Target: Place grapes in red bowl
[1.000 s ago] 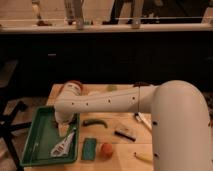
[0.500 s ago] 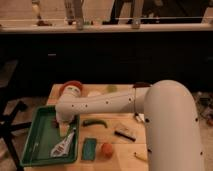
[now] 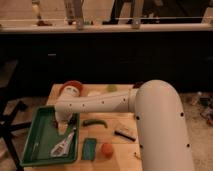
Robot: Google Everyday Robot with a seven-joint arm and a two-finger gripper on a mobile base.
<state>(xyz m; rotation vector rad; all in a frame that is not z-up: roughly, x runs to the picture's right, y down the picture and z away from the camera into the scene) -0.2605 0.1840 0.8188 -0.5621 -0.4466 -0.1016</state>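
Right now the white arm reaches in from the right across the wooden counter and ends in the jaws, which point down over the far right part of the green tray, close above its floor. The jaws stand wide, and nothing shows between them. Just in front of them, toward the camera, a pale grey-white object lies in the tray; what it is cannot be told. Behind the jaws, at the far left corner of the counter, sits the red bowl, its near side hidden by the wrist. To the right of the jaws, just outside the tray, lies a green curved pepper, and farther right a dark flat bar. Nearer the camera and to the right of the jaws, a teal block lies beside the tray's right wall, with an orange round fruit just beside it. Behind the jaws and to their right, past the arm, sit a pale lump and a small green round fruit. The grapes cannot be picked out for certain anywhere around the jaws.
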